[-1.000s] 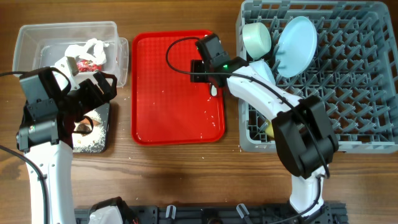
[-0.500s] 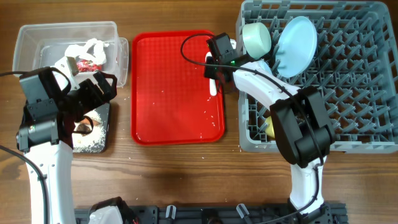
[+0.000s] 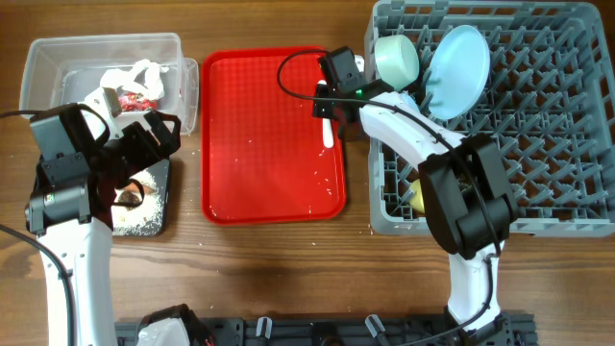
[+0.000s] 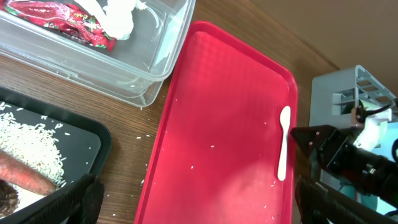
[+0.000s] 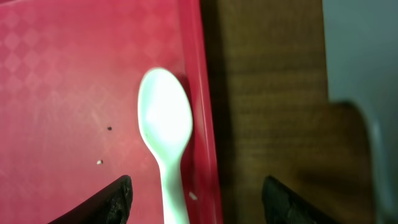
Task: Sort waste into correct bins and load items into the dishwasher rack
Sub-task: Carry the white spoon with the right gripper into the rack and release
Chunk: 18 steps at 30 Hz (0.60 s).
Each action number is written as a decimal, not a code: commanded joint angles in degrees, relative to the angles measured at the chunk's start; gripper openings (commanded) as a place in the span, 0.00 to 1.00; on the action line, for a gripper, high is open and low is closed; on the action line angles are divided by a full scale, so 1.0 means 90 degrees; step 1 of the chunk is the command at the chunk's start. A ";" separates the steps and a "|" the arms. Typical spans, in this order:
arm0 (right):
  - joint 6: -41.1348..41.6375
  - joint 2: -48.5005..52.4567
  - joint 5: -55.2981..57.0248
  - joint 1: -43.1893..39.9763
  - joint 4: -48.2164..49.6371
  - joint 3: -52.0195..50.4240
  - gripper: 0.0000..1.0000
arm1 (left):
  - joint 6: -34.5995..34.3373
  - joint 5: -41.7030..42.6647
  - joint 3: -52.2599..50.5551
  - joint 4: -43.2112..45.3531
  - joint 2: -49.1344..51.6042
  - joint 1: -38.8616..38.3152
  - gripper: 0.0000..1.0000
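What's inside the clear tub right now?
The clear tub holds the red snack wrapper and the crumpled white tissue. In the overhead view the left arm covers its front edge, so anything there is hidden.

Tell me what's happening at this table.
The right gripper hangs open over the spoon, which lies ungripped at the right edge of the red tray. The rack already holds a plate and a bowl. The left gripper is open above the black tray, which holds rice and a sausage stick. The wrapper and tissue are in the clear tub.
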 commanded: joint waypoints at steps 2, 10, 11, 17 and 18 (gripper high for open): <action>-0.2297 -0.0209 0.0306 0.0153 -0.0046 0.0323 0.67 | 0.0131 0.0097 0.0104 0.0017 0.0017 -0.0027 1.00; -0.2572 -0.0202 0.0483 0.0313 0.0053 0.0318 0.50 | 0.0131 0.0097 0.0104 0.0017 0.0017 -0.0027 1.00; -0.2489 -0.0172 0.0423 0.0313 0.0083 0.0301 0.48 | 0.0131 0.0097 0.0104 0.0017 0.0017 -0.0027 1.00; -0.2280 0.0032 0.0352 0.0313 0.0163 0.0291 0.45 | 0.0131 0.0097 0.0104 0.0017 0.0017 -0.0027 1.00; -0.2227 0.0056 0.0350 0.0313 0.0160 0.0291 0.44 | 0.0131 0.0097 0.0104 0.0017 0.0017 -0.0027 1.00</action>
